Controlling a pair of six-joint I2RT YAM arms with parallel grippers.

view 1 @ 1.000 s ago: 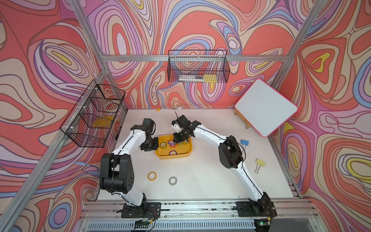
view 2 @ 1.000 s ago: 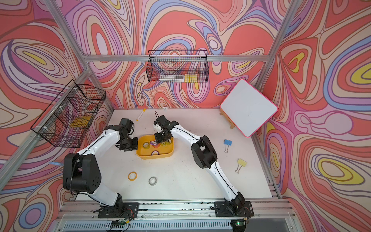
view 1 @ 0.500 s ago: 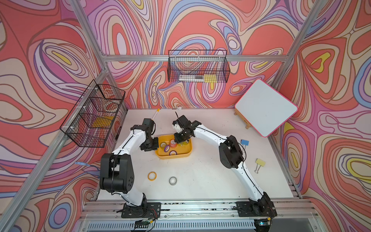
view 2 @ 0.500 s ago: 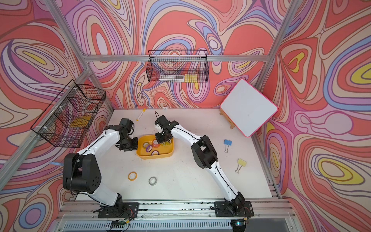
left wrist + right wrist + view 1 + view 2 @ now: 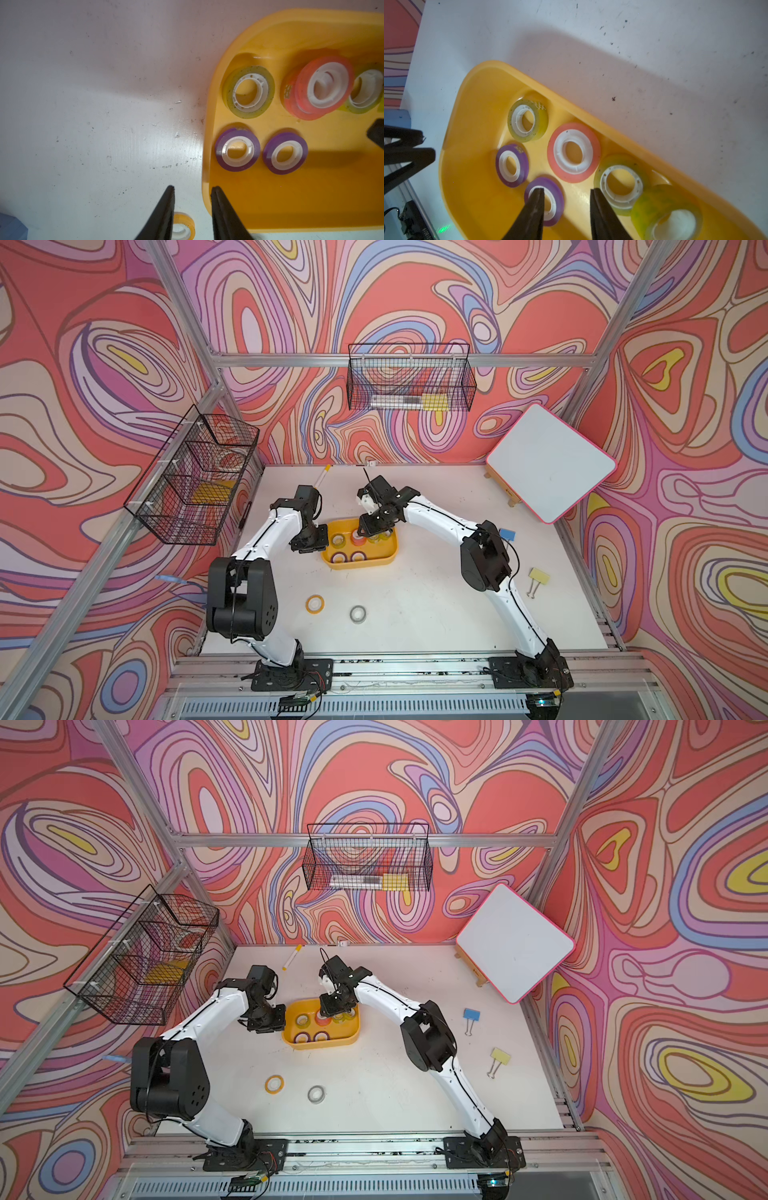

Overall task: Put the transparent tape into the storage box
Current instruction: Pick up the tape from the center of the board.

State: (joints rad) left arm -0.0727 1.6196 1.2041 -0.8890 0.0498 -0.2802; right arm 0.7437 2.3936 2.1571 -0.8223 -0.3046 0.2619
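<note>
Above the storage box (image 5: pixel 471 187), the right gripper (image 5: pixel 566 191) hangs with its jaws apart and nothing between them. One tip is over a purple roll (image 5: pixel 559 197), and the other is just beside a flat roll of transparent tape (image 5: pixel 598 178). The right wrist view shows a second transparent roll (image 5: pixel 660 203) tilted against that flat one. Both top views show this spot beside the right gripper, but the left wrist view cuts it off. A third transparent roll (image 5: pixel 229 93) lies flat in a corner of the box, next to a pink roll (image 5: pixel 302 93). The left wrist view alone shows how the left gripper (image 5: pixel 193 188) stands: jaws apart, straddling the box's rim, with bare table visible in the gap. Both top views show what lies outside the box, on the side towards the arm bases. There an orange roll (image 5: pixel 308 603) and a greyish clear roll (image 5: pixel 351 614) lie flat on the white table (image 5: pixel 415 614), well apart from the box. The left wrist view catches only the orange one, behind its fingers.
</note>
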